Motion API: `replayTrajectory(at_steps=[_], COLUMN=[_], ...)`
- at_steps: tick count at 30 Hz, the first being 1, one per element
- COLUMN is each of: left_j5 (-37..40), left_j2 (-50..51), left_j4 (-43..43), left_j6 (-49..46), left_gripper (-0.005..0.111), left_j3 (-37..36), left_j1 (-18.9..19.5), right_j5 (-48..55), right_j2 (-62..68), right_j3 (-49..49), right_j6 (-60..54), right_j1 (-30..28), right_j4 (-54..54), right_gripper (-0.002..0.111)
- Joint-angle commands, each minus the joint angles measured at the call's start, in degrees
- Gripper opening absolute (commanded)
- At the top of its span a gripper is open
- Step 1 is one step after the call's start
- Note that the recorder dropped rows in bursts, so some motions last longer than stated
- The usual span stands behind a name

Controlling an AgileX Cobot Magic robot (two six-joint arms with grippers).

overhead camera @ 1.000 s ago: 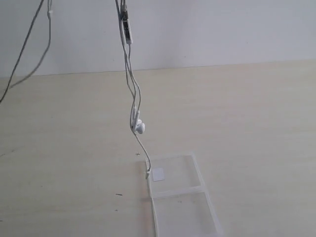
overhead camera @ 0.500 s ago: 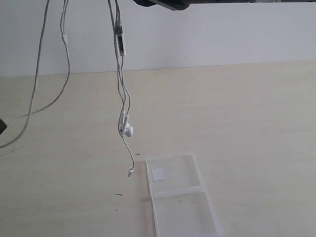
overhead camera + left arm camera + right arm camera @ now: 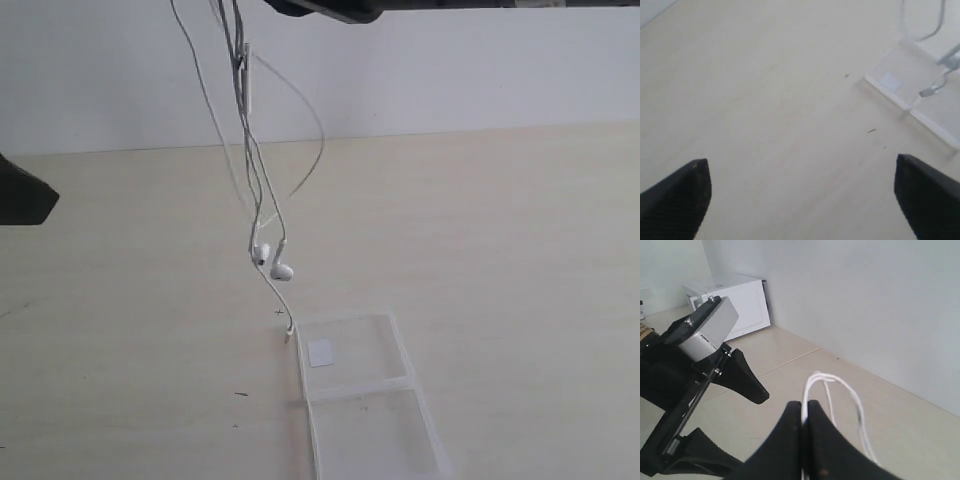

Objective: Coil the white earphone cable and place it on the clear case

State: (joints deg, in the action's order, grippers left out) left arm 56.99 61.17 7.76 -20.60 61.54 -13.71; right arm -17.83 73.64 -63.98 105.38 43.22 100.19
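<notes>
The pale beige tabletop (image 3: 500, 250) filled most of the scene, with a plain white wall (image 3: 480, 70) behind it. The right arm (image 3: 325, 8) was held high above the table, and only a dark stretch of it showed along the top edge of the exterior view. A dark part of the left arm (image 3: 25, 195) poked in at that view's left edge, lower down and well apart from the case. The right gripper (image 3: 804, 410) had its two black fingers (image 3: 822, 450) pressed together, pinching the long thin white earphone cable (image 3: 250, 170), whose loops rose just beyond the fingertips. The left gripper (image 3: 800, 200) stood spread wide, its black fingers (image 3: 675, 200) at either side of the wrist view with nothing between them and only bare table below. The flat transparent plastic case (image 3: 365, 440), two joined rectangular halves with whitish edges, lay open on the table. The cable hung in several strands from the right gripper down towards the case's corner nearest the wall. Its slim inline remote (image 3: 243, 85) sat high on the strands, and the two small earbuds (image 3: 272, 262) dangled together in the air above the table. The small plug end (image 3: 288, 334) hung lowest, just beside that corner; whether it touched anything could not be told. A small white square sticker (image 3: 320, 352) sat on the half nearer the wall.
</notes>
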Motion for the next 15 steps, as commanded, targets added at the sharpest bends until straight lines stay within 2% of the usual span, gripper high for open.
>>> replayTrajectory(at_steps=[1, 5, 10, 15], left_j5=[-0.6, 0.2, 0.4, 0.8], left_j2=[-0.6, -0.6, -1.0, -2.5], left_j4=[11.9, 20.5, 23.6, 33.0], left_j6=[-8.7, -16.4, -20.9, -31.2], left_gripper=[0.095, 0.095, 0.095, 0.095], left_j3=[-0.2, -0.2, -0.2, -1.9], left_j1=[-0.2, -0.2, -0.2, 0.1], right_j5=[-0.8, -2.7, -5.1, -7.3], right_j2=[0.1, 0.1, 0.1, -0.4], right_j3=[-0.4, -0.4, -0.4, -0.4], right_j6=[-1.3, -2.6, -3.5, -1.9], right_j1=[0.0, 0.0, 0.0, 0.0], right_j4=[-0.2, -0.2, -0.2, -0.2], right_gripper=[0.0, 0.0, 0.0, 0.0])
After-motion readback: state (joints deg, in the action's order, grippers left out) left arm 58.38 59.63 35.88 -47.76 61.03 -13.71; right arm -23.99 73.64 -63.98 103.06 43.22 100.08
